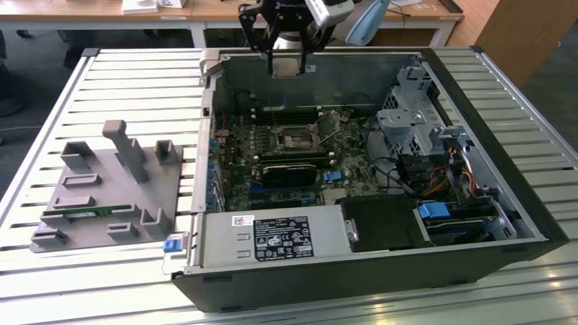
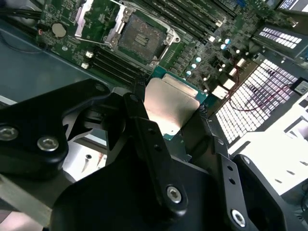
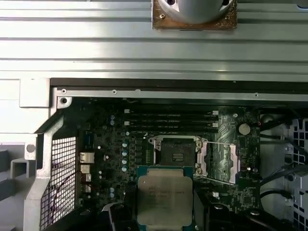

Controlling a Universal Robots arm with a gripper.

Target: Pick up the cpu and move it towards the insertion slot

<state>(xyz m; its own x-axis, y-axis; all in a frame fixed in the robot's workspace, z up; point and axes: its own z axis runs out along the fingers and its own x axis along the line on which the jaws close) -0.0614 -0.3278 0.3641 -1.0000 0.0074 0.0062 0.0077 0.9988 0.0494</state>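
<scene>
Black claw (image 2: 175, 113) arms fill the foreground of the second wrist view, clamped on the cpu (image 2: 172, 107), which hangs high over the open computer case (image 1: 505, 203) with the insertion slot (image 2: 140, 38) beyond and below its tip; doing this well, I'd judge, means keeping the chip level and its edges square to that silver frame as it travels. In the first wrist view the cpu (image 3: 165, 196) sits just short of the slot (image 3: 176, 153), while the exterior view shows the height left above the motherboard (image 1: 298, 159).
</scene>
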